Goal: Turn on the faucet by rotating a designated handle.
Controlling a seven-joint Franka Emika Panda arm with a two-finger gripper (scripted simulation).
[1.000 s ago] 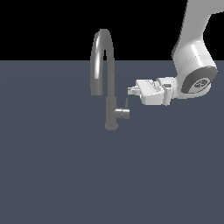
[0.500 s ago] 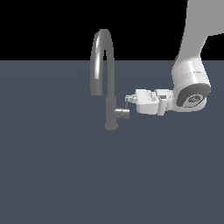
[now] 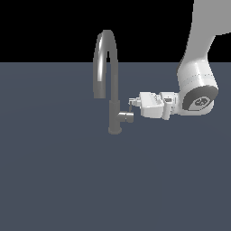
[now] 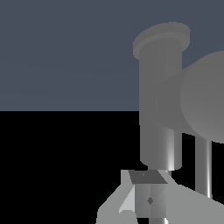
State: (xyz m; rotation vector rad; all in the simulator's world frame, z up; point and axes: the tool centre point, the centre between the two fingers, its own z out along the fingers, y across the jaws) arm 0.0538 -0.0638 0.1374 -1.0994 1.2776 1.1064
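Note:
The faucet point(image 3: 114, 113) is a tall grey metal tap whose arched spout point(image 3: 104, 58) curves up and over toward the exterior view's left. A stubby side cylinder point(image 3: 127, 117) juts from its body toward the exterior view's right. The handle point(image 3: 130, 109), a thin short lever, rises from that cylinder. My gripper point(image 3: 132, 103) reaches in sideways from the exterior view's right, its tips right at the top of the handle, seemingly touching it. The fingers point(image 4: 131, 199) look shut together with nothing between them. In the wrist view the faucet point(image 4: 160, 109) body and the handle point(image 4: 203, 168) stand just beyond the fingers.
The white robot arm point(image 3: 196, 85) comes down from the upper part of the exterior view's right. A flat dark blue-grey surface point(image 3: 67, 180) spreads under the faucet, with a black background behind it.
The gripper has moved down and toward the exterior view's left, from well clear of the tap to the handle's top. The faucet and handle look unmoved.

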